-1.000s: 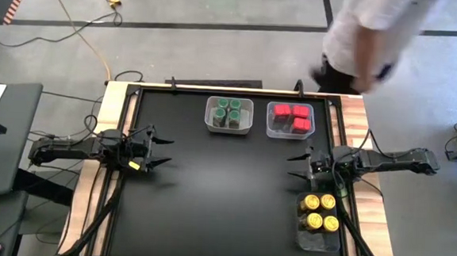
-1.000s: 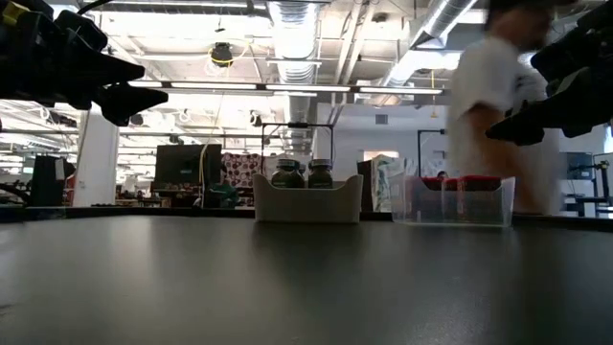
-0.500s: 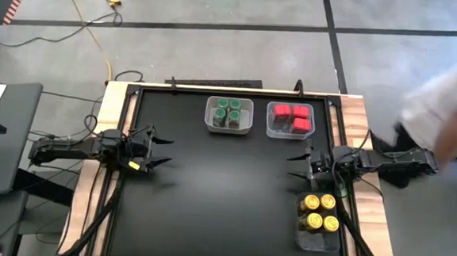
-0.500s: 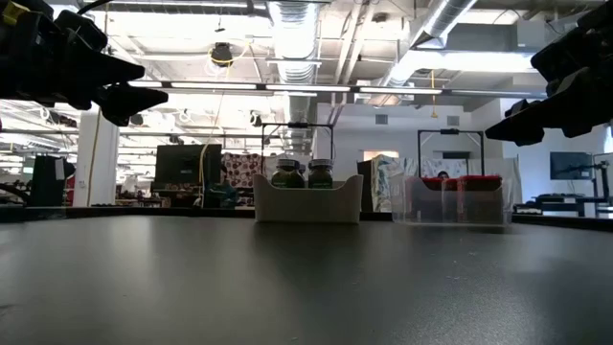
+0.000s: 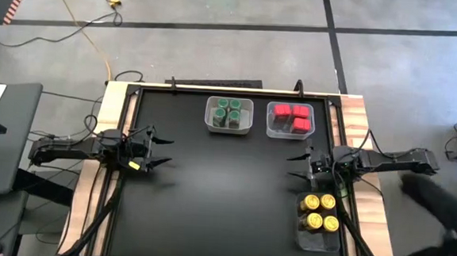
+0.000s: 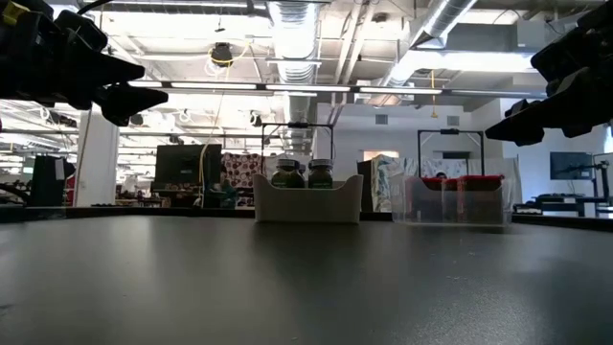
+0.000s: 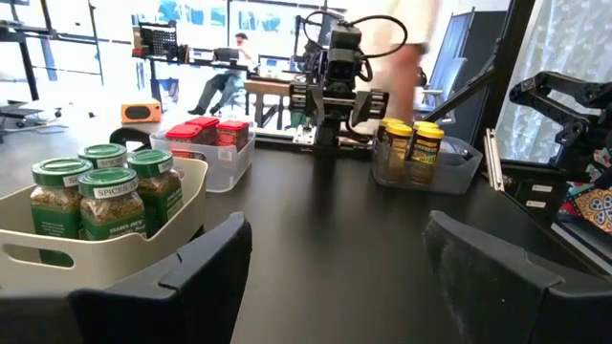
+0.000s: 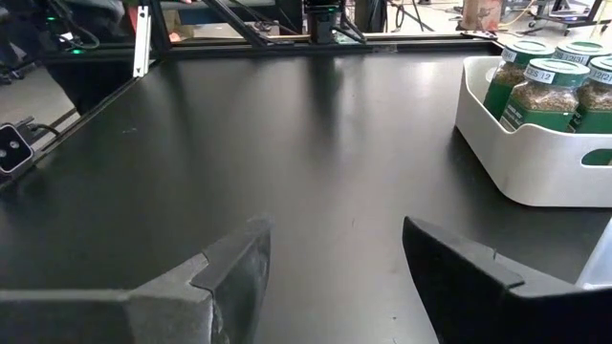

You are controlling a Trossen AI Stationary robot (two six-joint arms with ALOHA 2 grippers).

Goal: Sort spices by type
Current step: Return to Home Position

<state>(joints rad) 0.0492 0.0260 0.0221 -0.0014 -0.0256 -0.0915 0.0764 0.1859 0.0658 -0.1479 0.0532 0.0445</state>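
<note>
spice sort: three groups binned, both claws released and empty
green-lidded jars (image 5: 229, 112) in the white bin (image 5: 208, 116) at the far edge, red boxes (image 5: 296, 116) in the clear bin (image 5: 272, 127) just beside it, yellow-lidded jars (image 5: 319, 211) in a third bin (image 5: 317, 241) at the table (image 5: 224, 199) edge by the right arm; left gripper (image 5: 167, 151) and right gripper (image 5: 290, 167) hover at opposite sides, fingers apart.

Grey concrete floor (image 5: 240, 65) crossed by dark tape lines (image 5: 219, 26) — overhead, white ducts (image 6: 295, 24) and strip lights (image 6: 287, 88).

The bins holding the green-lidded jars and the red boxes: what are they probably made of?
The white bin looks like opaque moulded plastic, with smooth rounded walls. The clear bin seems transparent plastic: the red boxes show through its wall.
</note>
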